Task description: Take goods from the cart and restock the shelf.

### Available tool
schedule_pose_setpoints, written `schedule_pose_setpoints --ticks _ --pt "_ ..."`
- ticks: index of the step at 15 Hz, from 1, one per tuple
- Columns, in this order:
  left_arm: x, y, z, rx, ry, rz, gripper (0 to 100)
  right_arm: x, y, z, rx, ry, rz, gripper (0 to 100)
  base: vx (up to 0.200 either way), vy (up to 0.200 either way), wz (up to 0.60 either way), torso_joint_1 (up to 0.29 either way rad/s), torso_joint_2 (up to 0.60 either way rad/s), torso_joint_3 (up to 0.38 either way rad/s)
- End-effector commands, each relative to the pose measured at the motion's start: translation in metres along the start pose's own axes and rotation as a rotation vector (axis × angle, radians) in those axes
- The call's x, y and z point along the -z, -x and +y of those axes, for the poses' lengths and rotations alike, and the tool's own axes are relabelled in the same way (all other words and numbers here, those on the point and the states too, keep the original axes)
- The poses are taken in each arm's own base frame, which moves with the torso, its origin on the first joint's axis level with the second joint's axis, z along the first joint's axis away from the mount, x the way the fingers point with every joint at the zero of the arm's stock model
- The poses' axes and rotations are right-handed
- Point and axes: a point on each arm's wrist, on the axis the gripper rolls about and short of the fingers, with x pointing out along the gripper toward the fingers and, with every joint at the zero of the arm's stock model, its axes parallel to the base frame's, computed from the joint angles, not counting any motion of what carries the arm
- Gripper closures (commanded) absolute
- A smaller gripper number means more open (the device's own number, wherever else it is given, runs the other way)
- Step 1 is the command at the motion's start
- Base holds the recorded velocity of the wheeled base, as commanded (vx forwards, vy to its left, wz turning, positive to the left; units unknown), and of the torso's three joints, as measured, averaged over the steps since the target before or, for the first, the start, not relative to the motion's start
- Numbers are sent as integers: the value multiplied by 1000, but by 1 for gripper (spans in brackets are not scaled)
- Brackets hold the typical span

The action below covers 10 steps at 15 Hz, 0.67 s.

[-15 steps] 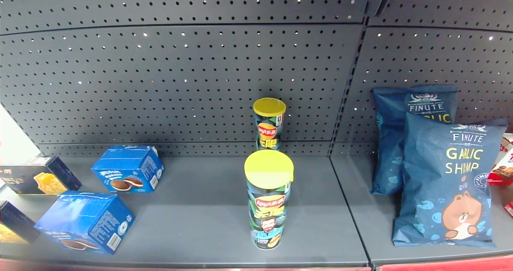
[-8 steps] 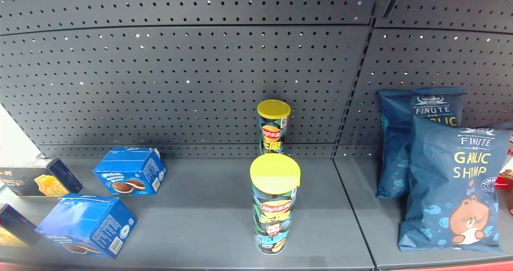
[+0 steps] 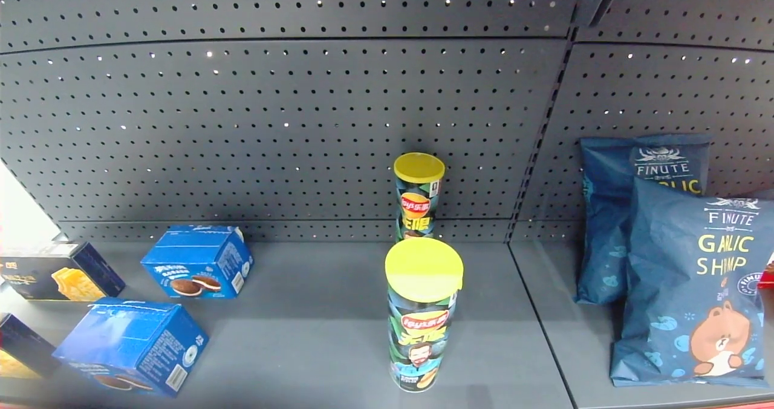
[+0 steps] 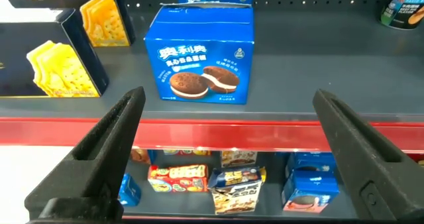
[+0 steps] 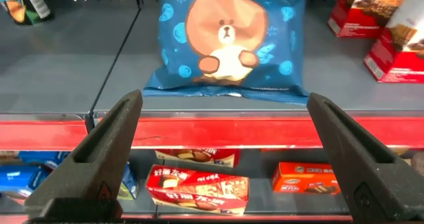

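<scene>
On the grey shelf (image 3: 302,336) two yellow-lidded chip cans stand upright, one at the front (image 3: 423,318) and one at the back (image 3: 417,197). Two blue cookie boxes (image 3: 196,262) (image 3: 133,343) lie to the left. My left gripper (image 4: 230,97) hangs open and empty just outside the shelf's red front edge (image 4: 212,132), facing a blue cookie box (image 4: 207,55). My right gripper (image 5: 226,99) is also open and empty in front of the red edge (image 5: 218,132), facing a blue bear-print snack bag (image 5: 228,38).
Dark cracker boxes (image 3: 60,271) (image 4: 59,58) sit at the far left. Two blue snack bags (image 3: 695,288) lean on the right bay, with red boxes (image 5: 384,25) beyond them. A perforated back panel (image 3: 272,124) closes the shelf. A lower shelf holds more goods (image 4: 232,184) (image 5: 199,187).
The whole head picture has drifted a little right and down, so the camera has moved. The goods keep their places on the shelf.
</scene>
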Motion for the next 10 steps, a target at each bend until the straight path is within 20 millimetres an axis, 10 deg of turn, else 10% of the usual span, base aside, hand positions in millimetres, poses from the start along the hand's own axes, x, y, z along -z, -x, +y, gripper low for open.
schedule_pose_setpoints --ticks 1,10 --pt "0 0 0 -1 1 1 0 0 0 0 -1 0 2 0 0 0 0 0 0 0" --pt "0 0 0 -2 4 1 0 0 0 0 -1 0 2 0 0 0 0 0 0 0"
